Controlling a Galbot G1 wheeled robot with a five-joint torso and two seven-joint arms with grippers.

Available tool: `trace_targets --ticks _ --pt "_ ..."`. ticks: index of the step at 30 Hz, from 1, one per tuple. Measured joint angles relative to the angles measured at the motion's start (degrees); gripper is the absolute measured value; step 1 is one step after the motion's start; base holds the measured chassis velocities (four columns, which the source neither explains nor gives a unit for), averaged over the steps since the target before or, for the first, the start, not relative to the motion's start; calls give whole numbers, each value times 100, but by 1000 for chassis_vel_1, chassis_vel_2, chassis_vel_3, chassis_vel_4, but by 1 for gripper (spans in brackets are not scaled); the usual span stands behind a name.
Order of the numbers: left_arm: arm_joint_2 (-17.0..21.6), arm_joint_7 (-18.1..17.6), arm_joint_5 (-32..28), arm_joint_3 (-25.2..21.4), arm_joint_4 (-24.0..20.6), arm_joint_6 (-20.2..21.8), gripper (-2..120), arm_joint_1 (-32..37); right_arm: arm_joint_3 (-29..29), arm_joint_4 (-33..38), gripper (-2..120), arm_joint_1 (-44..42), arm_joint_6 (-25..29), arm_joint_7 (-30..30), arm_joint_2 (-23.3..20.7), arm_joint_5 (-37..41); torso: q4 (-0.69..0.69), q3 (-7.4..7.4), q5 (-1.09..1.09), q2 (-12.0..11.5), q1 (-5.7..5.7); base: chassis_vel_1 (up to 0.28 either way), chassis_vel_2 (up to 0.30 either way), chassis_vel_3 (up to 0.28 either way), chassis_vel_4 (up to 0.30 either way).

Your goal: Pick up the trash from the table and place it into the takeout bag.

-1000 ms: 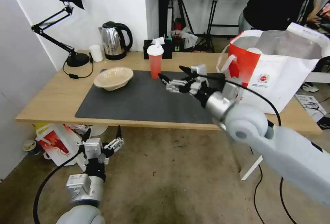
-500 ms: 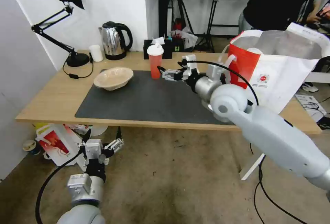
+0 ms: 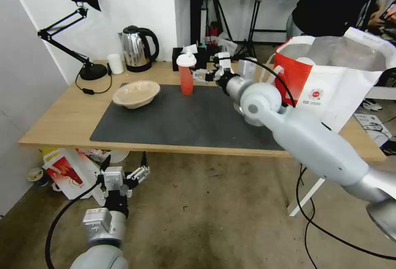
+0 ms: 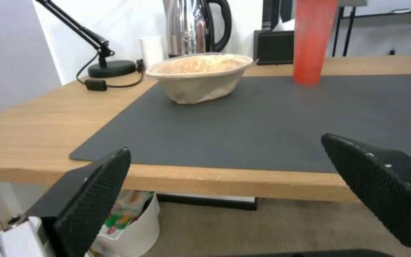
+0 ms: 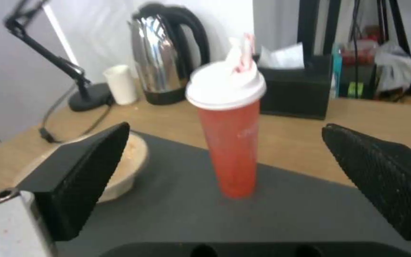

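Note:
The red cup [image 3: 186, 76] with its white lid stands upright at the back edge of the dark mat [image 3: 177, 120] on the table [image 3: 62, 116]. My right gripper [image 3: 203, 67] is open just to the cup's right, just below lid height, not touching it. In the right wrist view the cup [image 5: 232, 142] stands centred between the black fingers [image 5: 82, 175], a little farther off. The beige pulp bowl [image 3: 136, 93] rests on the mat's left corner. The red-and-white takeout bag [image 3: 330, 83] stands open at the table's right end. My left gripper [image 3: 123, 161] hangs open below the table's front edge.
Along the back of the table stand a black desk lamp [image 3: 88, 69], a steel kettle [image 3: 138, 50], a small white cup [image 3: 115, 63] and a black tissue box [image 3: 200, 59]. A smaller white bag [image 3: 68, 172] lies on the floor under the table. A person stands behind the takeout bag.
My right arm has swung back and to the left over the mat, bringing its open gripper up beside the red cup. The left arm, cup and bowl have not moved.

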Motion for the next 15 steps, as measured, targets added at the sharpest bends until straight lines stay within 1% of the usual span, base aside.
trace_targets --ticks 4,5,8,9,11,12,15 --pt "14 1 0 -17 14 -4 100 -15 -60 -640 100 88 0 -193 354 -141 1 0 0 0 0 0 0 0 0" --pt "14 1 0 -17 14 -4 100 -15 -60 -640 100 88 0 -193 354 -141 1 0 0 0 0 0 0 0 0" --pt "0 1 0 -7 36 -5 100 -30 -74 -1079 100 158 4 -322 614 -289 2 0 0 0 0 0 0 0 0" --pt "0 1 0 -7 36 -5 100 -30 -74 -1079 100 158 4 -322 614 -289 2 0 0 0 0 0 0 0 0" --pt "-1 1 -2 -3 57 -7 100 -46 -57 -1497 100 233 10 -487 835 -400 0 0 0 0 0 0 0 0 0" --pt "-1 1 -2 -3 57 -7 100 -46 -57 -1497 100 233 10 -487 835 -400 0 0 0 0 0 0 0 0 0" --pt "3 1 -8 -1 75 -11 100 -80 -36 -1884 100 318 17 -658 1066 -526 0 0 -1 0 0 0 0 0 0"
